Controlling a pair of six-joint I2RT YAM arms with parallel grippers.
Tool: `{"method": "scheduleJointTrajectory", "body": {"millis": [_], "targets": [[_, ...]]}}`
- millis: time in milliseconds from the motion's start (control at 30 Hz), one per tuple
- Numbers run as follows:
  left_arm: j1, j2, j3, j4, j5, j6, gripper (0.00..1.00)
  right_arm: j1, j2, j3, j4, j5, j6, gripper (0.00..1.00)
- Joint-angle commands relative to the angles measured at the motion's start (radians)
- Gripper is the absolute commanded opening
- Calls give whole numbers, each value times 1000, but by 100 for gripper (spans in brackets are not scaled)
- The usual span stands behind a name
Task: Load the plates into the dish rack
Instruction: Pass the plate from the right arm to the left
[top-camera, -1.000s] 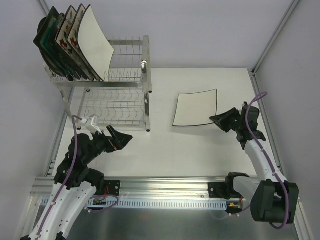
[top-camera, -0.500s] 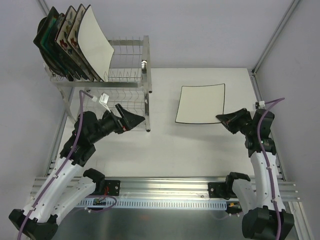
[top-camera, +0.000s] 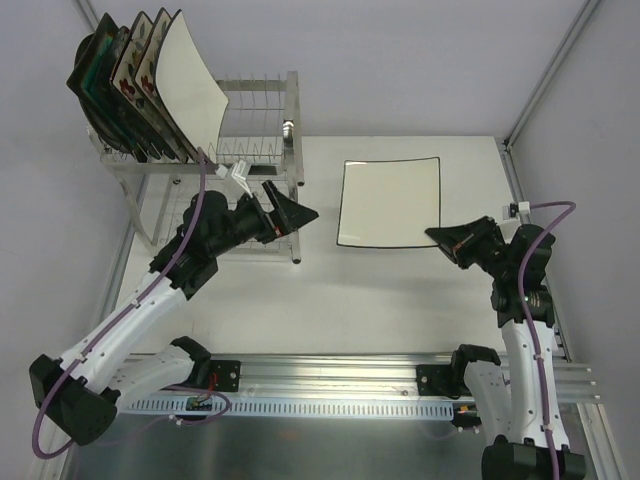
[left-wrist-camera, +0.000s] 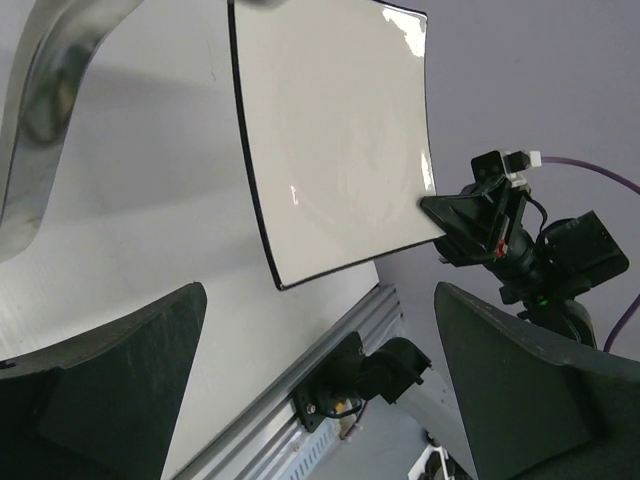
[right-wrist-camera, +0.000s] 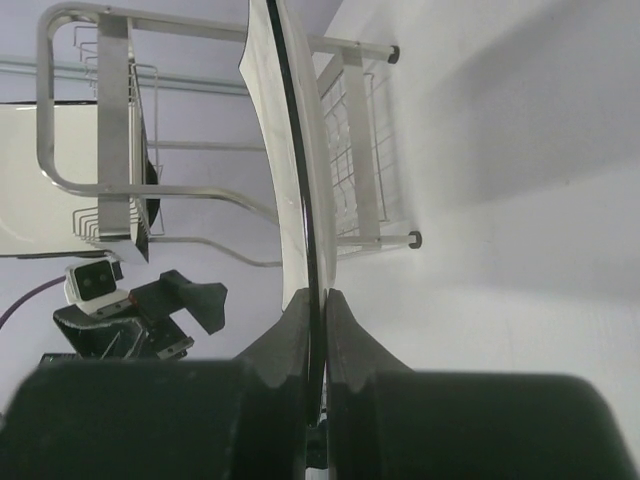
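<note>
Spanning the whole cell, the white table (top-camera: 400, 300) carries the silver wire dish rack (top-camera: 250, 150) at its far left corner. On the rack's upper tier a row of plates (top-camera: 150, 80) stands on edge, leaning left. Dark and flowered ones sit behind, and a plain white one is outermost on the right. To the right of the rack, a pale square plate (top-camera: 390, 200) with a thin dark rim hangs over the middle of the table, apart from the rack. The right tool (top-camera: 447, 238) is clamped tight on this plate's near right corner, one finger on each face, as the right wrist view shows edge-on. The left tool (top-camera: 298, 212) hovers just beside the rack's front right post with its jaws spread wide and nothing between them. It points toward the held plate's left edge without touching it.
</note>
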Motion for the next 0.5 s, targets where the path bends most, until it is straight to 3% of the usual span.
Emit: {"method": "scheduleJointTrajectory", "body": {"millis": [0,467], "targets": [[-15,54,107,99,2,-7,99,24,-55,105,254,-129,100,1],[-40,170,186,108,15,1,99,84,-117,187,240,-178,114,1]]}}
